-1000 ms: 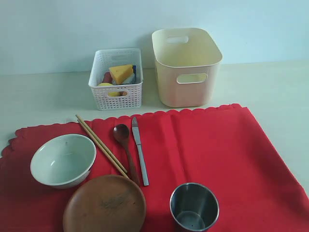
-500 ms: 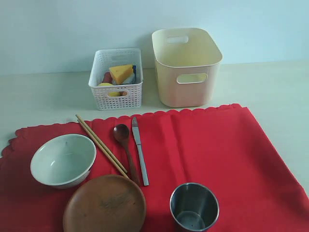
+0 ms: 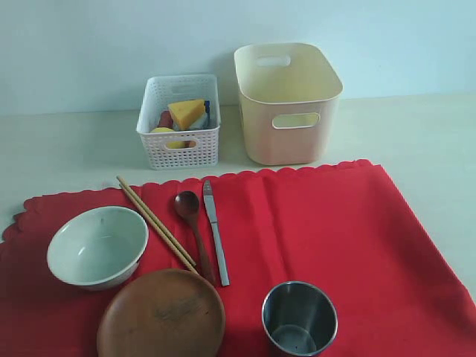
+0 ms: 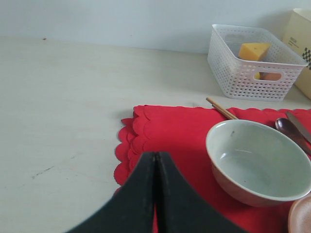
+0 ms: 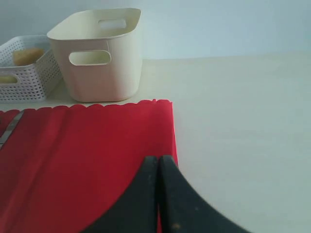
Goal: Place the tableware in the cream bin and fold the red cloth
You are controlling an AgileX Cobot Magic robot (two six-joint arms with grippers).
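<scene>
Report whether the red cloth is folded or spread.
Spread: the red cloth lies flat, with bowl, plate and cup resting on it.

The right half of the red cloth (image 3: 349,238) lies bare, and so does the counter (image 3: 431,141) beside it: open room for my right end effector (image 5: 158,162). The cream bin (image 3: 286,104) is open on top, with only a narrow gap to the white basket (image 3: 180,123) just beside it. The left half is crowded. The bowl (image 3: 97,245), chopsticks (image 3: 156,223), spoon (image 3: 193,223) and knife (image 3: 216,230) lie close together, and the plate (image 3: 160,316) sits right at the chopsticks' near ends. The steel cup (image 3: 299,318) stands apart. My left end effector (image 4: 155,160) has bare counter beyond the cloth's edge.
</scene>
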